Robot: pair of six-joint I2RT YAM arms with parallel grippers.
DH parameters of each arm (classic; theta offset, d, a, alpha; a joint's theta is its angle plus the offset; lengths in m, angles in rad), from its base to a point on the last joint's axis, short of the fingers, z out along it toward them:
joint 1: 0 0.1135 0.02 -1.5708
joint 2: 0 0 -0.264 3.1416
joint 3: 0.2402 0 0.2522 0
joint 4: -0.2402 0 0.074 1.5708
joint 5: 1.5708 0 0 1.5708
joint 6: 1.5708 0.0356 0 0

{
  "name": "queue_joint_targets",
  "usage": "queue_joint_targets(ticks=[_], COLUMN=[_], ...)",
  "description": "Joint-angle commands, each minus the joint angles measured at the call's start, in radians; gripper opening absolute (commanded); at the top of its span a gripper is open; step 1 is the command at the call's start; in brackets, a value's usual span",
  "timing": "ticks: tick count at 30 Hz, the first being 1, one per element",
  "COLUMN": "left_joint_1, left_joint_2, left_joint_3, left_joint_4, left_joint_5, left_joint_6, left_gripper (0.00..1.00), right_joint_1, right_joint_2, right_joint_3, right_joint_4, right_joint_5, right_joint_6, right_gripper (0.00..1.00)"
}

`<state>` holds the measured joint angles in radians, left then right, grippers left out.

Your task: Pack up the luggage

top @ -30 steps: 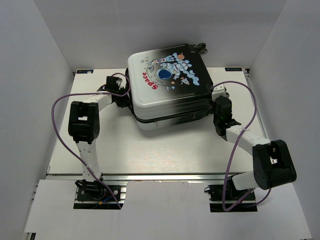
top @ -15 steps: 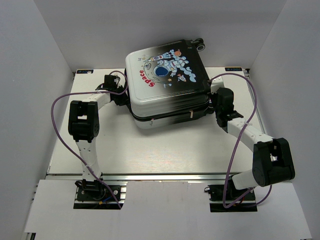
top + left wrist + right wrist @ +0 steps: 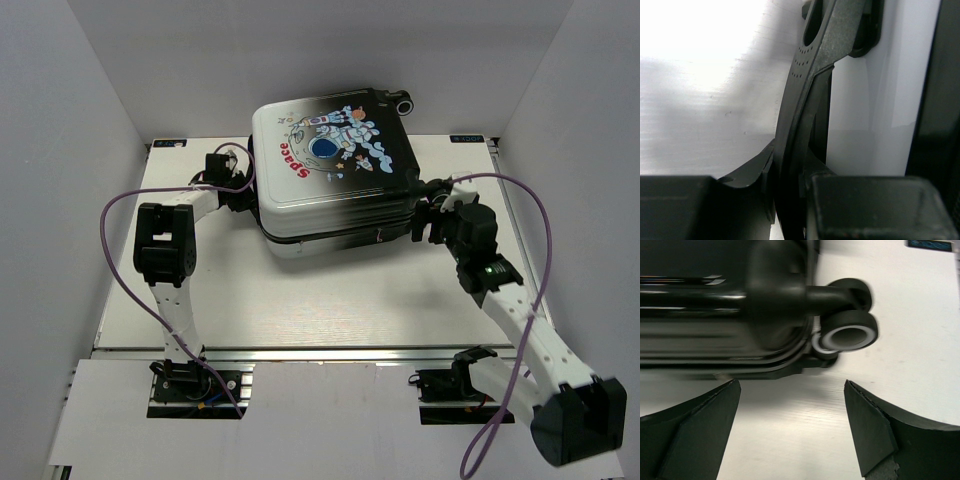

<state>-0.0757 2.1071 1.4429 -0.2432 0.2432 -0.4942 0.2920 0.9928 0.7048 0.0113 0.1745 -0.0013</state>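
The booth has plain white walls [image 3: 300, 60] and a flat white table [image 3: 300, 300]. On the far middle of this table lies the small hard-shell suitcase [image 3: 330, 190]. It is closed, and the astronaut print and the red word "Space" face up. Its shell passes from black to white.

At the left side of the suitcase is the left gripper [image 3: 236, 196]. Its fingers are close together, clamped on a thin black handle piece [image 3: 802, 100] that stands out from the white shell.

At the right near corner of the suitcase is the right gripper [image 3: 791, 385]. Its fingers stand wide apart and hold nothing. A black wheel with a white hub [image 3: 849, 335], sticking out from the suitcase corner, is just ahead of them and does not touch them.
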Motion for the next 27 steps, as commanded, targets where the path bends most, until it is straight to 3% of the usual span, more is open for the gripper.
queue_joint_targets(ticks=[1,5,12,16,23,27], left_joint_1=[0.034,0.034,0.034,0.044,0.062,0.071], left_joint_2=[0.015,-0.050,-0.229,-0.315,-0.360,-0.348], left_joint_3=[-0.134,-0.220,-0.438,-0.509,-0.570,-0.550], left_joint_4=[-0.154,-0.142,-0.111,-0.148,-0.140,-0.153], left_joint_5=[-0.107,-0.127,-0.163,-0.263,-0.277,-0.282], left_joint_6=[0.068,0.066,0.008,-0.010,-0.033,-0.037], left_gripper=[0.00,0.00,0.00,0.00,0.00,0.00], right_joint_1=[0.018,0.067,0.197,0.265,0.315,0.320], right_joint_2=[-0.113,-0.160,-0.151,-0.086,0.075,0.182], right_joint_3=[-0.034,-0.099,-0.179,-0.199,-0.297,-0.306], right_joint_4=[-0.134,-0.215,-0.137,0.057,0.451,0.576], right_joint_5=[-0.164,-0.314,-0.299,-0.236,-0.011,0.002], right_joint_6=[0.133,0.150,0.159,0.124,0.046,0.024], right_gripper=[0.89,0.89,0.89,0.89,0.87,0.85])
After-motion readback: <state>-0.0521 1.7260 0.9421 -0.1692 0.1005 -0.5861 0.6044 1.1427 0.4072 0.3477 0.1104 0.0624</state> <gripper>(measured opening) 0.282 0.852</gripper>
